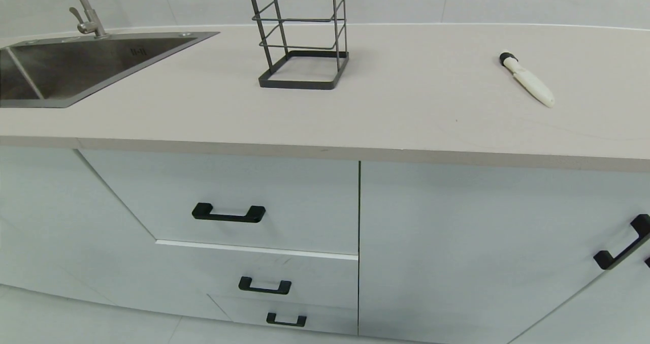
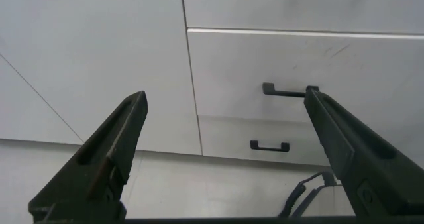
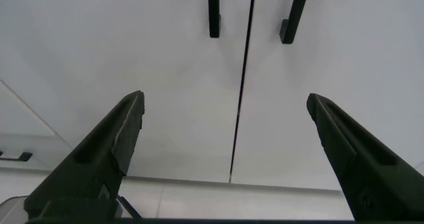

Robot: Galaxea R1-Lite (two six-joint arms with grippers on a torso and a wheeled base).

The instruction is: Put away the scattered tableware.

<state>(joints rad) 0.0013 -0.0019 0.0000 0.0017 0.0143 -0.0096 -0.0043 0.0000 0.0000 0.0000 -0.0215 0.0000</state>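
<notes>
Broadly, a pale countertop point(image 1: 406, 110) spans the head view, with white cabinet fronts point(image 1: 457, 232) below it. A steel sink point(image 1: 76, 64) is set into the counter at the far left, and its faucet point(image 1: 87, 16) rises at the back rim. A dark wire rack point(image 1: 297, 84) stands upright on the counter near the back, around the middle, well apart from the sink.

The left gripper point(image 2: 225, 95) hangs low in front of the cabinets with its two dark fingers spread wide apart and nothing between them. Beyond them are drawer fronts with a black handle point(image 2: 288, 91) and a second one below. The right gripper point(image 3: 225, 97) is likewise spread wide and holds nothing. It faces the seam between two doors that carry black bar handles point(image 3: 213, 12).

The task's thing, a slim white utensil point(image 1: 528, 80) with a black end, lies flat on the counter at the right, well apart from the rack, its black end pointing toward the back wall.
</notes>
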